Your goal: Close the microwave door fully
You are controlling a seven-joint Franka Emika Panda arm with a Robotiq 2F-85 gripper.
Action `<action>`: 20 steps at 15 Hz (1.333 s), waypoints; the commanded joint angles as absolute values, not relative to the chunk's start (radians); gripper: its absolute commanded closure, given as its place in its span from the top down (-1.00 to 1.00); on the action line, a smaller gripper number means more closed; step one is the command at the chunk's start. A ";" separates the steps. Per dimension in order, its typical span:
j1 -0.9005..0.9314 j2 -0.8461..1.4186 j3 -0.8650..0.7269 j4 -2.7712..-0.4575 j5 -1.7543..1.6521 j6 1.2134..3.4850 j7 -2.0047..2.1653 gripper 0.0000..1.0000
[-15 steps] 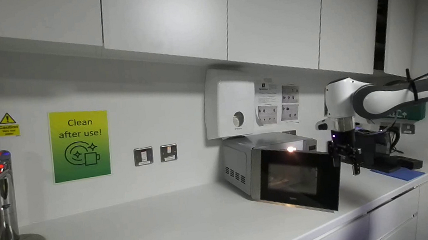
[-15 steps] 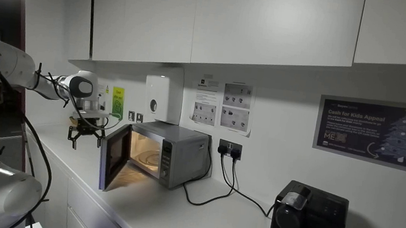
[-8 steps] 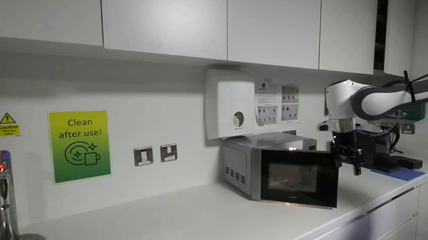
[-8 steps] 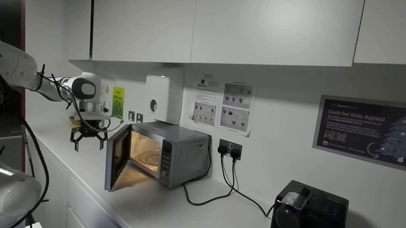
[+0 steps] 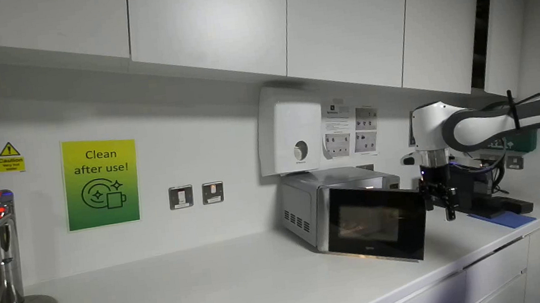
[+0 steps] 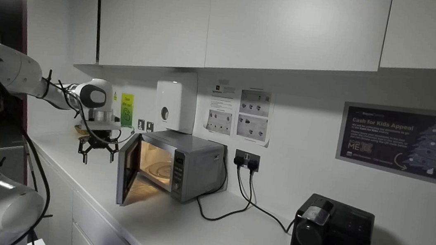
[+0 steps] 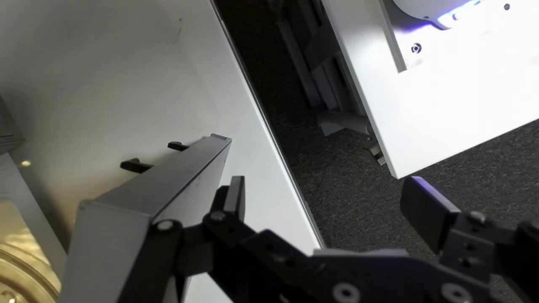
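One microwave (image 6: 193, 163) (door (image 5: 376, 224) open)

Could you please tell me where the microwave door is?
In an exterior view, the microwave door stands open left of centre, attached to the microwave, just right of the tool.

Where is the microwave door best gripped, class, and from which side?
Probably at the upper free corner of the microwave door, from above, straddling its thickness. The door stands ajar as a flat, upright slab, so both faces there look reachable. The gripper is open and points down beside the outer face. Keep clear of the dark hooks on the inner side.
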State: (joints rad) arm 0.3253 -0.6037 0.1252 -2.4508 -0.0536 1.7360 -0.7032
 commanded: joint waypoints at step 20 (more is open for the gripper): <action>0.278 -0.599 0.082 -2.428 -0.147 1.749 -0.690 1.00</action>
